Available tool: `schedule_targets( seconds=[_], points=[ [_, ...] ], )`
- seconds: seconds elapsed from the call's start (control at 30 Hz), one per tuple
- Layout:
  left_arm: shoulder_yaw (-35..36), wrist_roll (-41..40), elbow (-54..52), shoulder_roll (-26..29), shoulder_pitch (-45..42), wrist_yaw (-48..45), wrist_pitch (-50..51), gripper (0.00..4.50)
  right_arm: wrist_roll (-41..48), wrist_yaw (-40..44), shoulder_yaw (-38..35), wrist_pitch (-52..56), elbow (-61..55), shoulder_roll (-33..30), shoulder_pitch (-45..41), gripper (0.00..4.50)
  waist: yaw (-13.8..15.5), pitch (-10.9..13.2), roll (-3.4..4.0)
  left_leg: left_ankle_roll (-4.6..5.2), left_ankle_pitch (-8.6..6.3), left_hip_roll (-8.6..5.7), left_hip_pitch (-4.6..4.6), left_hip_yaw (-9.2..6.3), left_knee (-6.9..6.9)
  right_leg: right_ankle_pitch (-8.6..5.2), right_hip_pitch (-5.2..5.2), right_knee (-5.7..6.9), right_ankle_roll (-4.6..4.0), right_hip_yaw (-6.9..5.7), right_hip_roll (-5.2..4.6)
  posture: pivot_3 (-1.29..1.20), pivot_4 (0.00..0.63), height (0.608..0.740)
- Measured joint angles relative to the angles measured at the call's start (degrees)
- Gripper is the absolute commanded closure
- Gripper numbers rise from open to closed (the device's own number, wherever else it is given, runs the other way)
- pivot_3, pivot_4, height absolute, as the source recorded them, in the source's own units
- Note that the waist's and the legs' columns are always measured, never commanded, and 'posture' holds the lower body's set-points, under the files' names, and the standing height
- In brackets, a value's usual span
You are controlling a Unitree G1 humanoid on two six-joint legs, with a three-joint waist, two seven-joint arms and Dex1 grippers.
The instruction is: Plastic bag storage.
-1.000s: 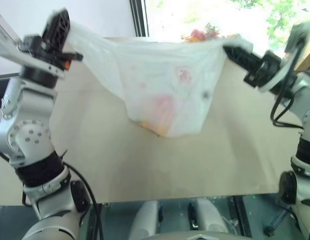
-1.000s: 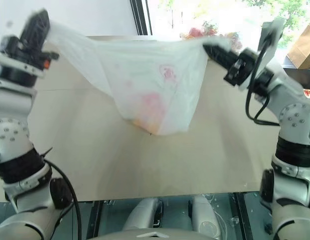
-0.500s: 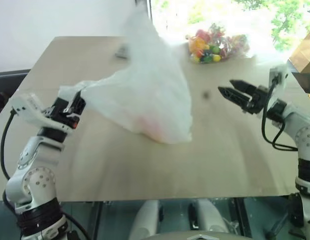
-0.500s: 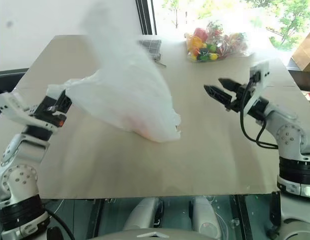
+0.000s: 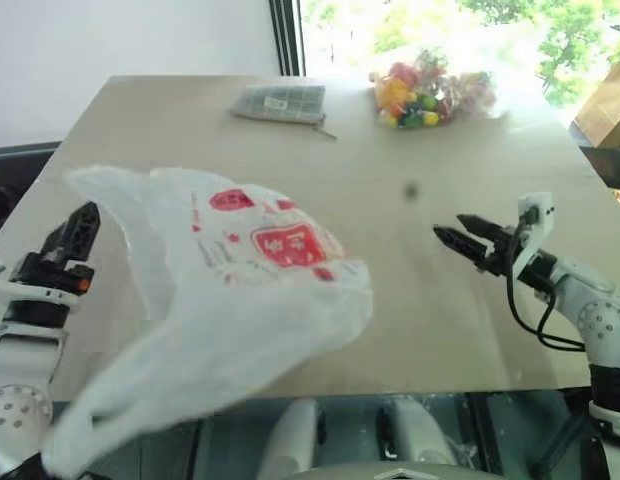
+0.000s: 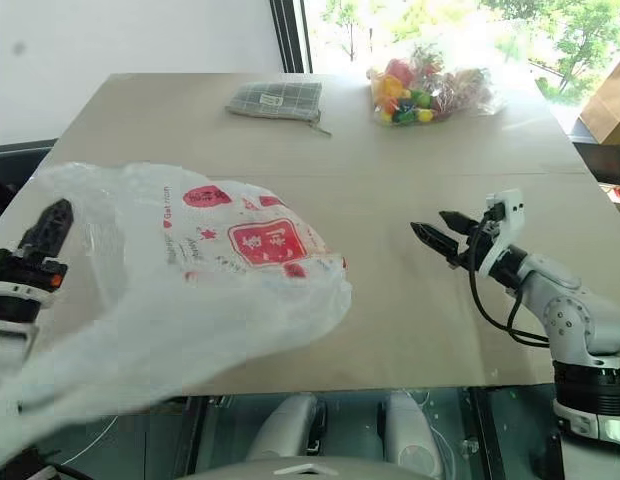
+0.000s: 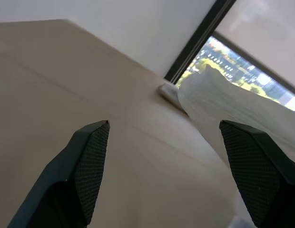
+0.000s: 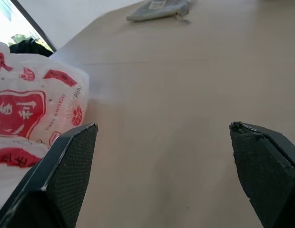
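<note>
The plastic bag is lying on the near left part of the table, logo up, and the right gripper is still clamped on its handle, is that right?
Not quite. The plastic bag does lie logo up on the table's near left part, but the right gripper is open and apart from it, holding nothing, as the right wrist view shows.

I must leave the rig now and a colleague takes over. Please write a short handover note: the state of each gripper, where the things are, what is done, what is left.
Left gripper: open, holds nothing.
Right gripper: open, holds nothing, over the table, apart from the bag.
Plastic bag: held by neither gripper, spread loose on the table's near left part, red logo up; one part hangs past the near edge.
Grey checked pouch and bag of colourful toys: at the far side.
Done: nothing stored yet.
Left: grasp the bag again, flatten or fold it, store it.
</note>
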Motion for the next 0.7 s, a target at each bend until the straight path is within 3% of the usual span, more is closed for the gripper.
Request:
schedule_targets(
  seconds=[0.03, 0.13, 0.17, 0.2, 0.3, 0.47, 0.57, 0.7],
  points=[
    [1.2, 0.3, 1.6, 1.0, 1.6, -1.8, -0.9, 0.65, -0.3, 0.2, -0.2, -0.9, 0.0, 0.2, 0.1, 0.02, 0.0, 0.0, 0.01, 0.03, -0.02, 0.00, 0.53, 0.03, -0.33, -0.01, 0.41, -0.21, -0.01, 0.04, 0.00, 0.00, 0.150, 0.740],
    [1.6, 3.1, 4.2, 2.4, 5.0, -4.4, -1.9, 0.65, -1.8, 0.8, 0.1, -3.1, 0.0, 0.3, 1.0, 0.02, 0.0, 0.0, 0.01, 0.04, -0.02, 0.00, 0.79, 0.06, -0.71, -0.01, 0.62, -0.48, -0.01, 0.07, 0.01, 0.00, 0.150, 0.740],
    [-2.3, 12.4, 6.0, 5.5, 13.9, -11.7, -6.7, 0.65, -6.6, 3.9, 2.4, -10.1, 0.1, -0.1, 4.5, 0.02, -0.1, -0.1, -0.04, 0.01, -0.01, 0.02, 0.78, 0.06, -0.90, -0.01, 0.63, -0.75, -0.01, 0.06, 0.03, 0.00, 0.150, 0.740],
    [-3.6, 14.3, 6.2, 6.4, 16.1, -13.4, -7.5, 0.65, -7.7, 4.9, 2.8, -11.8, 0.1, -0.4, 5.7, 0.02, -0.1, -0.1, -0.02, 0.00, -0.01, 0.02, 0.81, 0.06, -1.00, -0.01, 0.71, -0.91, -0.01, 0.07, 0.05, 0.00, 0.150, 0.740],
    [-10.5, 30.8, 15.7, 9.0, 28.2, -24.3, -21.1, 0.65, -16.3, 11.2, 3.6, -25.6, 9.6, -2.8, 14.2, 0.02, 0.0, -0.1, 0.05, 0.09, -0.06, -0.08, 0.83, 0.26, -1.27, -0.01, 0.70, -1.18, -0.01, 0.20, -0.11, 0.00, 0.150, 0.740],
    [-13.5, 40.0, 21.3, 10.0, 27.6, -27.6, -34.6, 0.65, -18.7, 17.8, 1.9, -42.1, 17.0, -1.5, 14.5, 0.02, 0.8, -0.2, 0.44, 0.31, -0.20, 0.02, 1.67, 0.31, -1.54, 0.00, 1.31, -1.04, -0.03, 0.24, -0.17, 0.00, 0.150, 0.740],
    [-14.7, 43.9, 23.7, 9.9, 26.8, -27.6, -41.1, 0.65, -20.7, 19.2, 1.5, -46.0, 21.5, -2.6, 15.3, 0.02, 0.9, -0.3, 0.61, 0.33, -0.21, 0.02, 2.23, 0.48, -1.76, -0.02, 1.75, -1.11, -0.06, 0.39, -0.21, 0.00, 0.150, 0.740],
    [-15.6, 44.9, 26.0, 10.0, 25.2, -28.9, -44.2, 0.65, -19.8, 23.7, 0.8, -47.1, 24.5, -4.6, 17.1, 0.02, 1.1, -0.5, 0.95, 0.36, -0.23, 0.03, 2.25, 0.54, -1.82, -0.02, 1.76, -1.14, -0.06, 0.45, -0.21, 0.00, 0.150, 0.740]
  ],
)
